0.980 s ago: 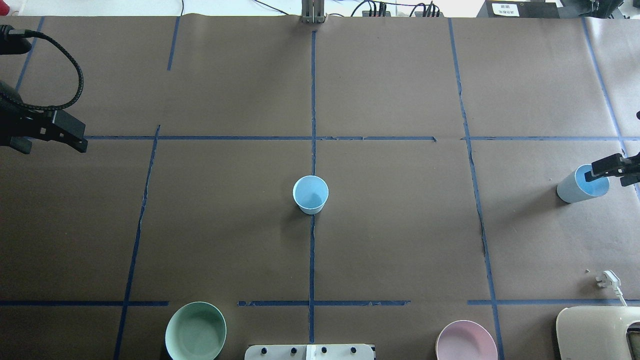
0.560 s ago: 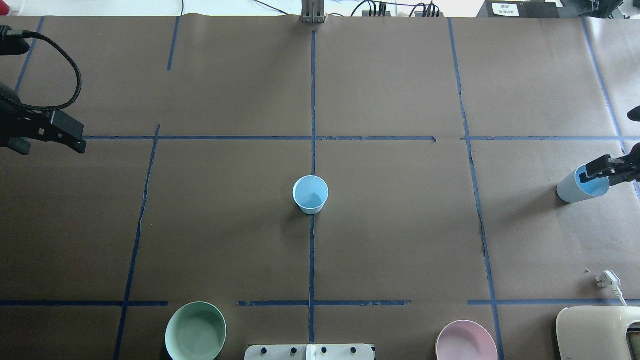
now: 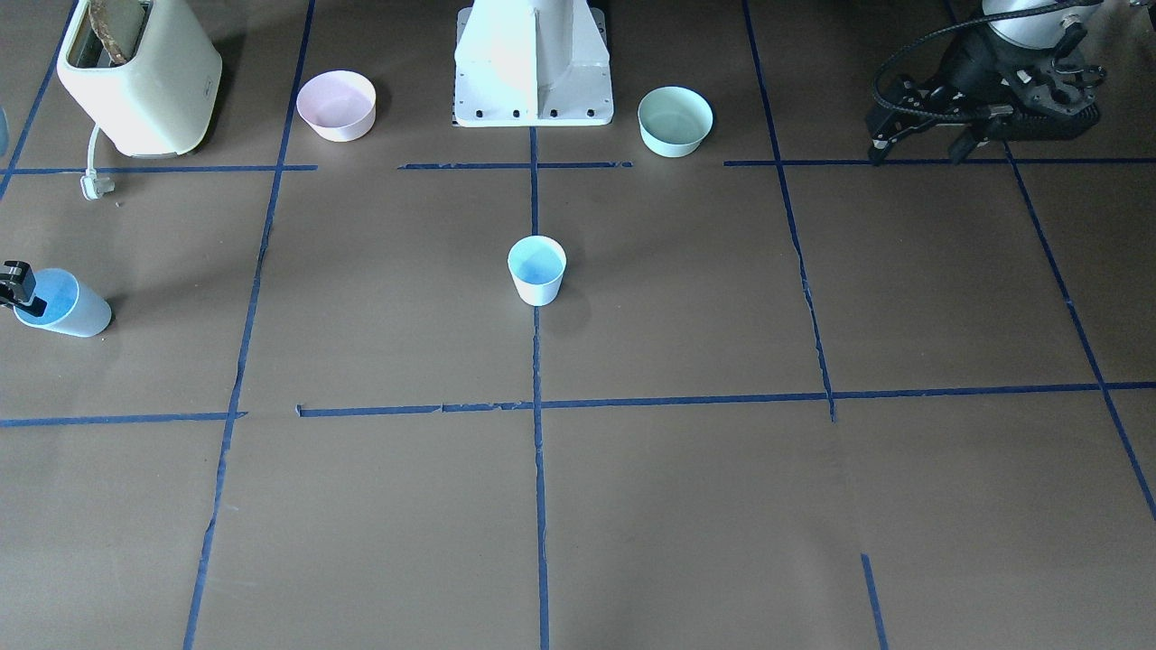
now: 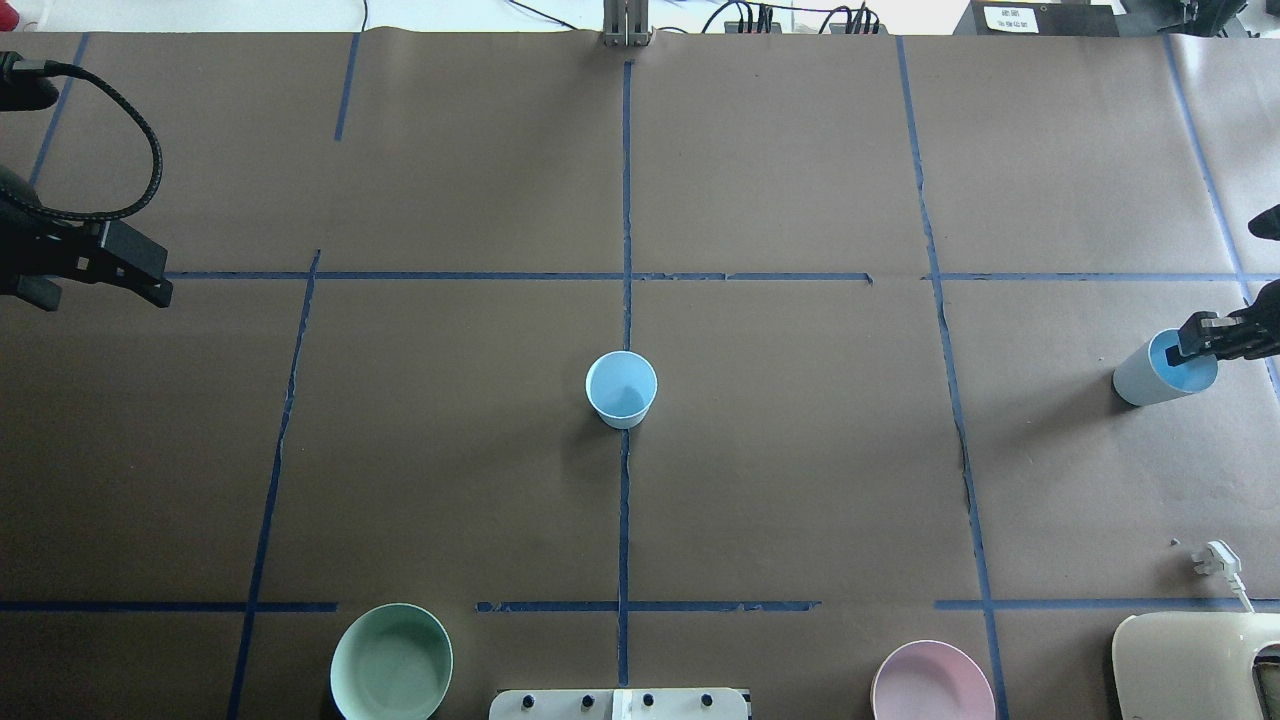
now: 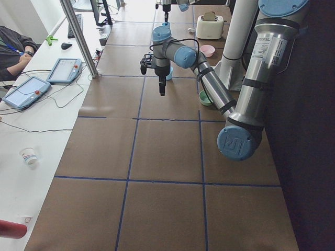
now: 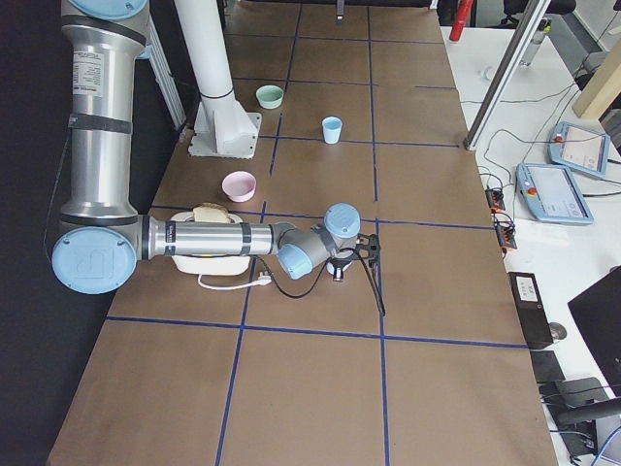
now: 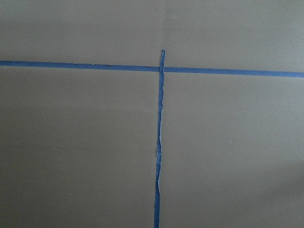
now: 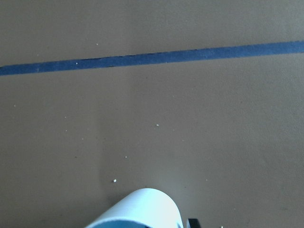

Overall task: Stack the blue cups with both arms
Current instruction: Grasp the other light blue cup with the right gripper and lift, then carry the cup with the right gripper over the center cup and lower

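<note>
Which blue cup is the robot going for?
The far-right cup: the right end effector is at its rim. The central cup stands untouched.

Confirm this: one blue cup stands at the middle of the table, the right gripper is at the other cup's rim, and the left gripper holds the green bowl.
Not the last part. The left gripper holds nothing; it hangs over bare table, far from the green bowl, as the overhead view shows. The rest stands.
</note>
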Available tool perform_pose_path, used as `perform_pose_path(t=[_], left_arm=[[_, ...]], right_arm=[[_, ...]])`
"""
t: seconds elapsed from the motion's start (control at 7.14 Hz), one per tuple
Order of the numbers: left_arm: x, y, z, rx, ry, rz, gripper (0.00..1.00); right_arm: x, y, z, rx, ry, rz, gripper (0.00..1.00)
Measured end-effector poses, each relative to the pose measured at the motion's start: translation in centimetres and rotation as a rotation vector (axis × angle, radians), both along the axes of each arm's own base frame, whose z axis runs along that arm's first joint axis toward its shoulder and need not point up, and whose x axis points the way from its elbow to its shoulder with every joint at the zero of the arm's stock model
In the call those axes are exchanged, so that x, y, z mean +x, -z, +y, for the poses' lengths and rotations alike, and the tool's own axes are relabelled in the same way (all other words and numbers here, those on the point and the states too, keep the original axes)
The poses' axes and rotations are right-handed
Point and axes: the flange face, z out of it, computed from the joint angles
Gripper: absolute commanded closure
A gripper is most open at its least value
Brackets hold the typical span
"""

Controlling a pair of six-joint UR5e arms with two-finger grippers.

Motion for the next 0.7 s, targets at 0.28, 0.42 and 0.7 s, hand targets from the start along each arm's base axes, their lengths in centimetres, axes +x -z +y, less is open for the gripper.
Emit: perform_pose_path(t=[0.28,0.42,0.7], left_arm=[[-1.2,-1.4,-1.5,0.042,-0.033,-0.022,0.0],[-2.3,-2.7,-2.7,0.069,-0.057,-0.041,0.0],[-6.1,-6.9,-6.0,0.131,-0.123,-0.09,0.0]], right_arm=[[0.1,7.9,-1.0,0.04,0.006,-0.064,1.0],[-0.3,13.5,-2.1,0.059,0.01,-0.093,1.0],[-4.6,25.6,-3.8,0.064,0.008,-0.143,1.0]])
